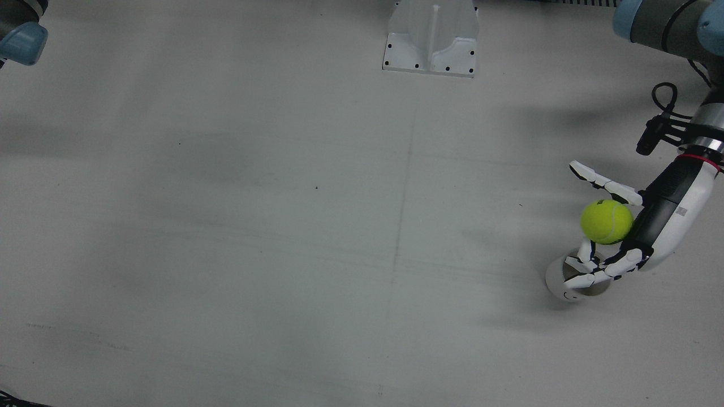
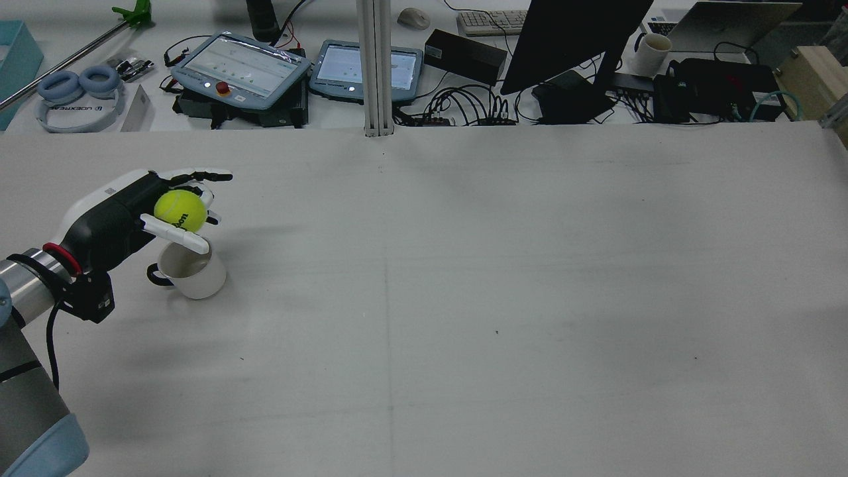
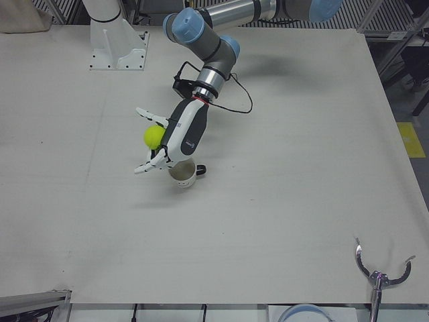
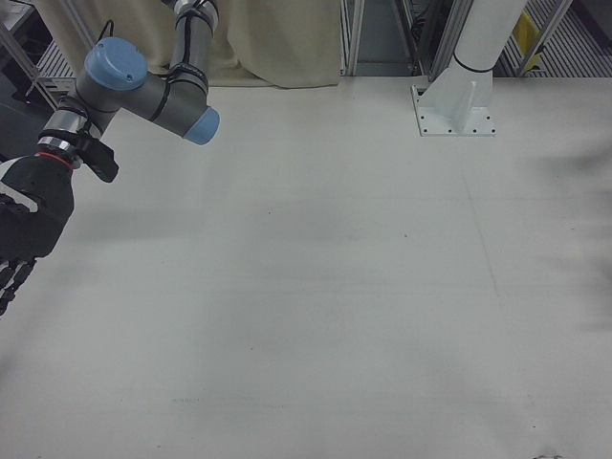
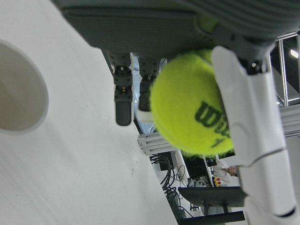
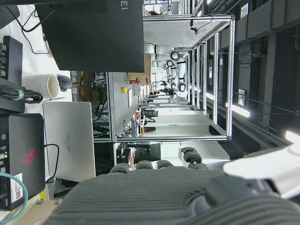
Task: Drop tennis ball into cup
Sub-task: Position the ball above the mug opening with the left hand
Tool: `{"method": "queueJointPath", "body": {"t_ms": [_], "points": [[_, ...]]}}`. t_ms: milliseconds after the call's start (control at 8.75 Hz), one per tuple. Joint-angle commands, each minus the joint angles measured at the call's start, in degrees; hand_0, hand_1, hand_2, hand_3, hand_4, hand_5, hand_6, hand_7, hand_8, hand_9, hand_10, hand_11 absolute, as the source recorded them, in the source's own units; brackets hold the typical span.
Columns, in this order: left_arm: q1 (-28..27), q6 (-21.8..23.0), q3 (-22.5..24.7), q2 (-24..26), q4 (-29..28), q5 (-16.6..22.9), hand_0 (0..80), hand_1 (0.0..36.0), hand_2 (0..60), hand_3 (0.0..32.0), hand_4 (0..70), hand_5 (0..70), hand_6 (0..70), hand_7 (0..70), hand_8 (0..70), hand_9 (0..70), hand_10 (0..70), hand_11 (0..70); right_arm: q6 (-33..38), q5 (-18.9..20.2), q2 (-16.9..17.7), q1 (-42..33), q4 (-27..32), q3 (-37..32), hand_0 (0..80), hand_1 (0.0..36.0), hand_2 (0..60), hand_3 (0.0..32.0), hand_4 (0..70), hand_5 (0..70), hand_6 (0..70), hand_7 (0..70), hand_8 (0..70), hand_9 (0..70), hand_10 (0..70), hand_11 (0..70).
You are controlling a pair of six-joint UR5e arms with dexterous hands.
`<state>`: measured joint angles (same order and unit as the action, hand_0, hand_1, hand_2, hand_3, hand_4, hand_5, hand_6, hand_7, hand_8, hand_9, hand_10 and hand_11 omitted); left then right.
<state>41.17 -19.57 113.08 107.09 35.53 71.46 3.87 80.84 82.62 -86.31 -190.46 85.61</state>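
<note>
The left hand (image 2: 142, 212) is cradling the fuzzy yellow-green tennis ball (image 2: 179, 211) between loosely curled fingers, hovering just above the white ceramic cup (image 2: 192, 270) on the bench's left side, seemingly lining up the drop.

The tennis ball (image 5: 192, 105) reads "Wil" above "1".

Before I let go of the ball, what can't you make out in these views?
- White ceramic cup: in the front view the left robot hand covers part of its mouth, so whether the yellow-green tennis ball is centred over it is unclear.
- Cup in the left hand view: cut off by the left edge.
- Right robot hand: cut off by the right-front view's left edge; finger state unreadable.
</note>
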Motion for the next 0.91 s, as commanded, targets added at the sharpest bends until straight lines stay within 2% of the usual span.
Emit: {"method": "queueJointPath", "body": {"t_ms": [0, 114, 229, 343, 457, 571, 686, 800], "points": [[0.1, -0.1, -7.6, 4.0, -3.5, -0.2, 54.6, 12.0, 0.0, 0.0, 25.7, 12.3, 41.9, 70.0, 43.8, 66.4, 23.3, 34.7, 0.0, 0.0, 0.0, 0.0, 0.0, 0.0, 0.0, 0.0, 0.0, 0.0, 0.0, 0.0, 0.0, 0.0, 0.0, 0.0, 0.0, 0.0], [0.4, -0.1, -8.0, 4.0, -4.0, -0.1, 55.3, 12.1, 0.0, 0.0, 25.8, 13.2, 46.1, 70.0, 44.4, 66.1, 23.1, 34.5, 0.0, 0.0, 0.0, 0.0, 0.0, 0.1, 0.0, 0.0, 0.0, 0.0, 0.0, 0.0, 0.0, 0.0, 0.0, 0.0, 0.0, 0.0], [0.9, -0.1, -8.0, 4.0, -4.0, 0.0, 54.3, 11.9, 0.0, 0.0, 25.7, 13.0, 45.7, 70.0, 44.0, 65.5, 22.5, 33.6, 0.0, 0.0, 0.0, 0.0, 0.0, 0.1, 0.0, 0.0, 0.0, 0.0, 0.0, 0.0, 0.0, 0.0, 0.0, 0.0, 0.0, 0.0], [0.9, 0.0, -8.1, 3.6, -4.7, -0.1, 49.1, 9.1, 0.0, 0.0, 24.6, 12.0, 47.9, 70.0, 42.0, 61.5, 19.2, 28.5, 0.0, 0.0, 0.0, 0.0, 0.0, 0.2, 0.0, 0.0, 0.0, 0.0, 0.0, 0.0, 0.0, 0.0, 0.0, 0.0, 0.0, 0.0], [1.2, 0.0, -7.7, 2.3, -5.7, -0.1, 47.7, 8.8, 0.7, 0.0, 23.5, 9.6, 38.3, 70.0, 38.6, 59.3, 15.8, 23.3, 0.0, 0.0, 0.0, 0.0, 0.0, 0.2, 0.0, 0.0, 0.0, 0.0, 0.0, 0.0, 0.0, 0.0, 0.0, 0.0, 0.0, 0.0], [1.1, 0.2, -7.2, 0.2, -7.0, -0.1, 47.4, 9.2, 1.4, 0.0, 23.1, 8.7, 35.0, 70.0, 37.9, 59.2, 14.0, 20.7, 0.0, 0.0, 0.0, 0.0, 0.0, 0.2, 0.0, 0.0, 0.0, 0.0, 0.0, 0.0, 0.0, 0.0, 0.0, 0.0, 0.0, 0.0], [1.1, 0.3, -7.0, -0.1, -7.1, -0.1, 47.4, 9.0, 2.3, 0.0, 22.9, 9.7, 40.3, 70.0, 38.6, 58.5, 13.3, 19.7, 0.0, 0.0, 0.0, 0.0, 0.0, 0.1, 0.0, 0.0, 0.0, 0.0, 0.0, 0.0, 0.0, 0.0, 0.0, 0.0, 0.0, 0.0], [1.1, 0.2, -7.1, -0.1, -7.2, -0.1, 47.2, 9.2, 2.0, 0.0, 22.8, 8.6, 34.5, 70.0, 37.4, 58.4, 13.0, 19.3, 0.0, 0.0, 0.0, 0.0, 0.0, 0.1, 0.0, 0.0, 0.0, 0.0, 0.0, 0.0, 0.0, 0.0, 0.0, 0.0, 0.0, 0.0]]}}
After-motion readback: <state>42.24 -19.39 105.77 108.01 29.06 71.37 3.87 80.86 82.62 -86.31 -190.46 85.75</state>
